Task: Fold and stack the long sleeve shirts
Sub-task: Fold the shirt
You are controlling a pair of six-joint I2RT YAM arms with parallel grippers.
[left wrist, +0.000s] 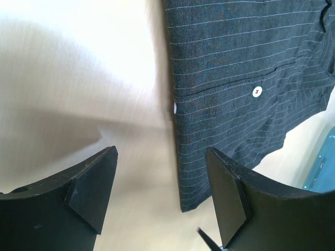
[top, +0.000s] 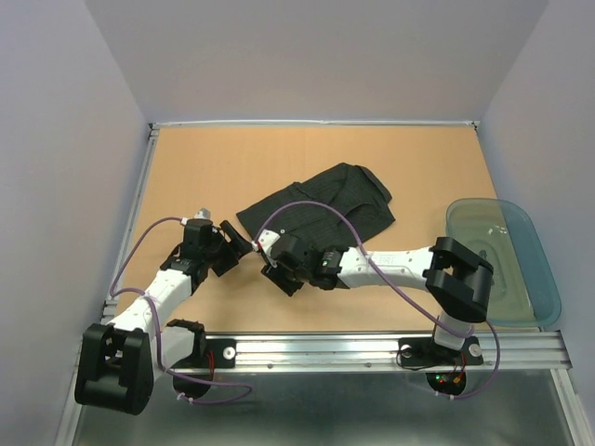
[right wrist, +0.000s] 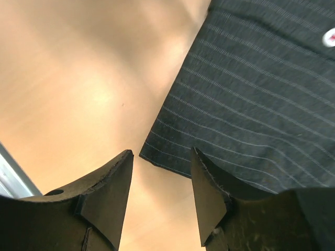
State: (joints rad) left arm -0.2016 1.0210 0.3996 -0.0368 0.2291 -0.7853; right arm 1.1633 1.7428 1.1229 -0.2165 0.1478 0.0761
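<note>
From above, the black pinstriped shirt [top: 321, 209] lies loosely folded on the tan desk [top: 214, 158], a little right of the frame's middle. A blue-green tray [top: 507, 265] sits at the right edge, apart from the shirt. The left arm [top: 158, 288] reaches in from the lower left and the right arm [top: 400, 265] from the lower right. The left jaws and the right jaws are close together by the shirt's lower-left corner.

In the left wrist view, the left jaws stand wide apart over bare desk [left wrist: 78, 78] and the shirt's lower corner, gripping nothing. The shirt [left wrist: 246, 63] fills the upper right, and a white button [left wrist: 256, 91] shows on it. A sliver of the tray [left wrist: 325, 162] shows at the right edge.

In the right wrist view, the right jaws stand apart, gripping nothing. The shirt [right wrist: 261, 104] covers the right side, and its lower corner points into the gap between the tips. Bare desk [right wrist: 78, 78] fills the left.
</note>
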